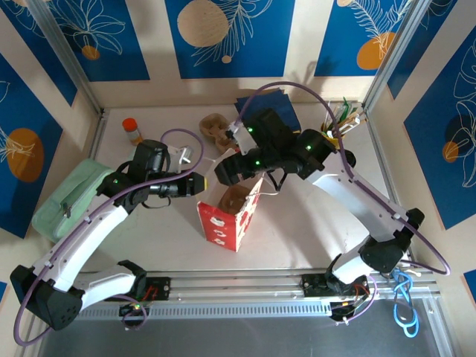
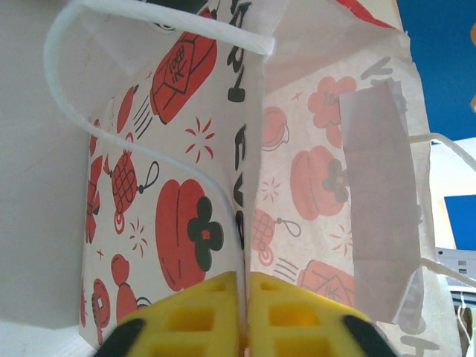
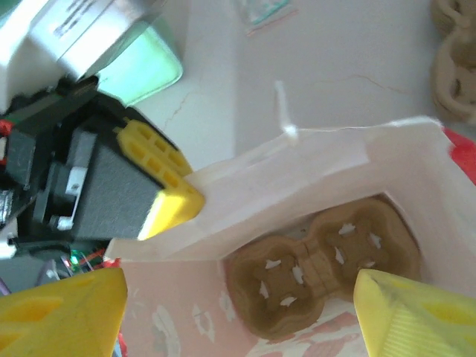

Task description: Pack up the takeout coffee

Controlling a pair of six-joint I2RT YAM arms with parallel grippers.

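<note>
The paper bag, white with red and black prints, is standing open near the middle of the surface, a little toward the near edge. The left fingers are coming at it from the left edge's side and are pinching its rim. In the left wrist view the two yellow pads are sitting almost together, with the bag's folded corner running down into the thin slit between them. From the right wrist view, one of them is pressing against the outside of the bag's left wall.

The right fingers are hanging spread wide apart over the bag's mouth and are gripping nothing. Below them a brown pulp cup carrier is lying on the bag's floor, with both its wells showing bare.

Where the takeout coffee is sitting I cannot tell.

A second brown carrier is lying toward the far edge, well apart from the bag. An orange-capped bottle is standing near the far left corner. A pale green pouch is resting along the left edge, beside the left arm. A dark blue folded item is lying against the far edge, behind the right arm.
</note>
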